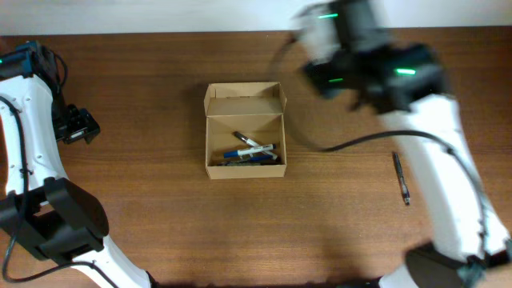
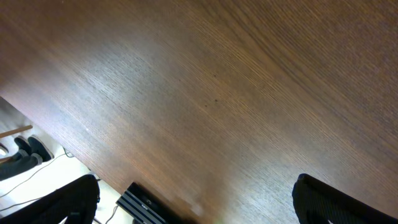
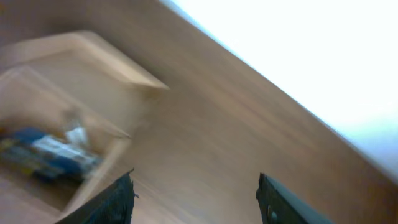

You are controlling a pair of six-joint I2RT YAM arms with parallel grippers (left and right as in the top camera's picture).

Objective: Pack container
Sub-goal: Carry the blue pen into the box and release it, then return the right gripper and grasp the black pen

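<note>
Container (image 1: 246,170): small tan cardboard box with plain faces, near the centre of the tabletop (image 1: 160,224). Its flap lid (image 1: 244,92) is folded back on the far side and the top is open. Inside, several pens (image 1: 250,150) lie in a loose pile, with blue and white barrels; any print is too small to read. One dark pen (image 1: 401,178) lies alone, well to the container's right.

Right gripper (image 3: 196,202): blurred, beyond the container's far right corner, jaws apart, nothing between them.

Left gripper (image 2: 199,208): at the left edge, jaws wide, empty.

Even bright light; right wrist view motion-blurred, bkgd overexposed.
</note>
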